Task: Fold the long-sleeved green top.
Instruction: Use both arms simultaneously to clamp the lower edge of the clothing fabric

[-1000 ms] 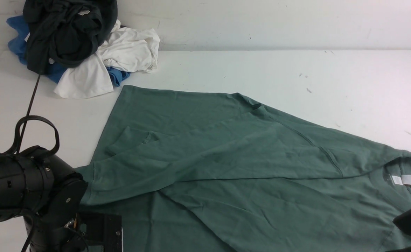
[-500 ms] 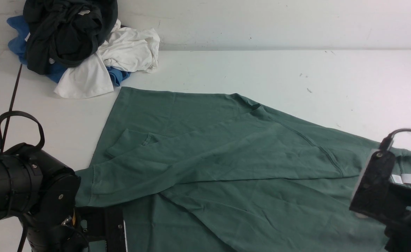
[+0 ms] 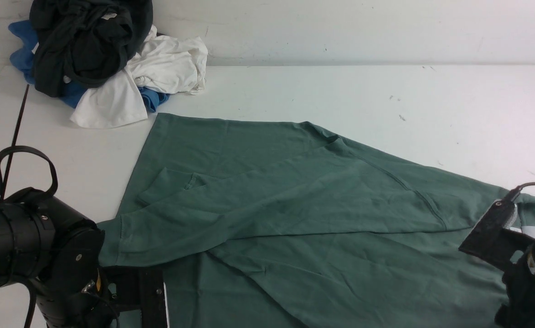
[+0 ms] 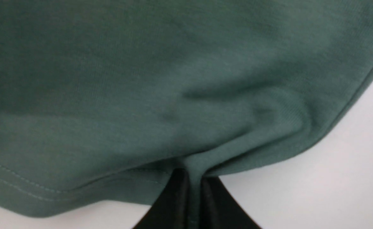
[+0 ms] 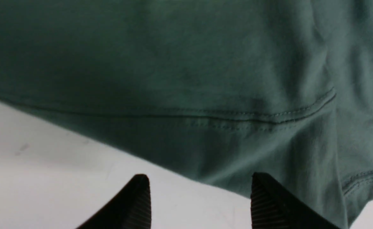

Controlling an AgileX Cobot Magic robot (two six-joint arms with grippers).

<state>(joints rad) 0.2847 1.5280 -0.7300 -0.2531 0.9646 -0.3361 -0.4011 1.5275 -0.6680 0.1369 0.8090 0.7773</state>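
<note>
**Left claw pinches the top's edge, right claw stands open at its hem**

The green long-sleeved top (image 3: 295,214) lies spread on the white counter (image 3: 340,91), running from the near left across the middle to the near right. One sleeve (image 3: 249,214) is laid across the body, its cuff ending at the left, just beside the left arm.

The left claw (image 4: 191,187) is closed tight on a fold of the top's edge; the cloth bunches into creases where it enters the black fingers, and bare counter shows just beyond the seam.

The right claw (image 5: 199,187) is wide open and grips nothing. One ribbed finger sits over bare counter, the other over the cloth's edge (whether either touches down cannot be told). A stitched seam runs across the cloth just ahead of it.

At the far left corner, well apart from the top's body, sits a heap: a black garment (image 3: 85,41) on top, a white garment (image 3: 167,64) and a blue garment (image 3: 21,50) beneath.
</note>
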